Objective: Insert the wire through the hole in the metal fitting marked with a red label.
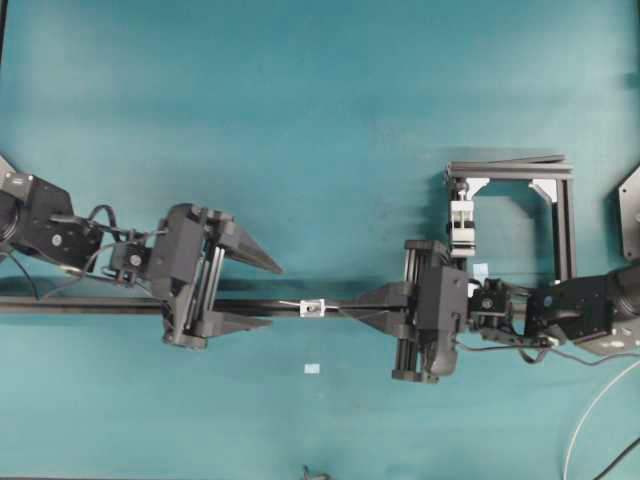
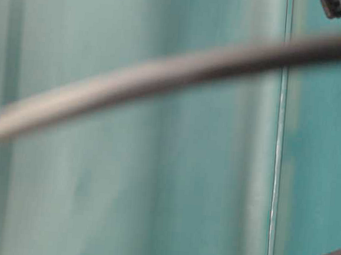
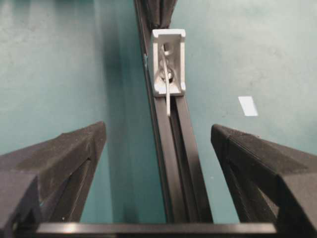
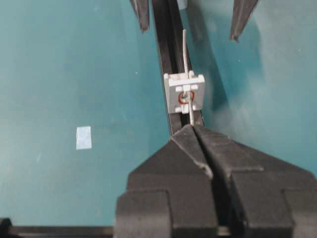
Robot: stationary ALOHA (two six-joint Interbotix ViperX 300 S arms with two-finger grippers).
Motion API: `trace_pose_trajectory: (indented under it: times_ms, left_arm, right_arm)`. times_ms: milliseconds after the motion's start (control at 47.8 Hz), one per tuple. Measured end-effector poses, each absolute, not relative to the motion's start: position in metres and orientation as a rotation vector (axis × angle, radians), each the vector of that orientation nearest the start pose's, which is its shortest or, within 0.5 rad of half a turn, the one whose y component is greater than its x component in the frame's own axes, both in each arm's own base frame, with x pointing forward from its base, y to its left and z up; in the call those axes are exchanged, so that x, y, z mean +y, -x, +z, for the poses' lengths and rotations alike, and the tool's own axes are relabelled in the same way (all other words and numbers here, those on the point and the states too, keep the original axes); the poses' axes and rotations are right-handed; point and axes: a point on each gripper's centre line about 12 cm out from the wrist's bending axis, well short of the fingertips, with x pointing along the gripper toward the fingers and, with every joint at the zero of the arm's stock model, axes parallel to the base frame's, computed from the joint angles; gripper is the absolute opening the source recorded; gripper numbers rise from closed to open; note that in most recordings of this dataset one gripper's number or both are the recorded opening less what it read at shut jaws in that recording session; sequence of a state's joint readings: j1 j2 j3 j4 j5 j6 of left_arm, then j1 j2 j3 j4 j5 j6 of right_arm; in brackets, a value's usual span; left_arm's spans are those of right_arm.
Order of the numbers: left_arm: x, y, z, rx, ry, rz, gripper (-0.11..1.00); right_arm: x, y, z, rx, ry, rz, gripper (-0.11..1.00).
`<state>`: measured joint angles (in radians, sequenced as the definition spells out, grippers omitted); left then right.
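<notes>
Two grippers facing along black rail [image 1: 100, 305]: right gripper [image 4: 193, 130] fingers pinching wire [image 4: 185, 49] threaded through metal fitting [image 4: 184, 93]; left gripper [image 3: 158, 136] fingers spread.

Teal table [image 1: 300, 100]: black rail [image 1: 100, 305], black frame [image 1: 565, 225], paper square [image 1: 312, 369].

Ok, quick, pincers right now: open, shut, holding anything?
Left pincer: open, empty, straddling the rail.
Right pincer: shut on the wire, which passes through the fitting.
</notes>
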<state>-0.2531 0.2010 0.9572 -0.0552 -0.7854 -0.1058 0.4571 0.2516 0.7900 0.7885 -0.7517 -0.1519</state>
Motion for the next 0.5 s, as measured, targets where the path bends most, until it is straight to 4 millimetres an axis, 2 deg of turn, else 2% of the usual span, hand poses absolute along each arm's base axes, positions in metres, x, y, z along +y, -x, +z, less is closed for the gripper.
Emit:
trace_pose_trajectory:
  times_ms: [209,293,335,439,502]
  left_arm:
    - [-0.083,-0.347,0.094,0.395,0.100,-0.177,0.56]
    - [-0.084,-0.350,0.096,0.391,0.110,-0.174,0.52]
    - [-0.084,-0.351,0.096,0.390,0.116,-0.173,0.44]
    - [-0.084,-0.352,0.097,0.388,0.132,-0.171,0.16]
    - [-0.084,-0.352,0.097,0.389,0.142,-0.169,0.05]
  right_arm:
    - [0.115,-0.364,0.097,0.385,-0.262,-0.143,-0.01]
    - [0.115,-0.364,0.097,0.385,-0.262,-0.143,-0.01]
    - [0.115,-0.364,0.097,0.385,-0.263,-0.145,-0.01]
    - [0.115,-0.364,0.097,0.387,-0.262,-0.143,-0.01]
    - [0.115,-0.365,0.097,0.386,-0.263,-0.144,-0.01]
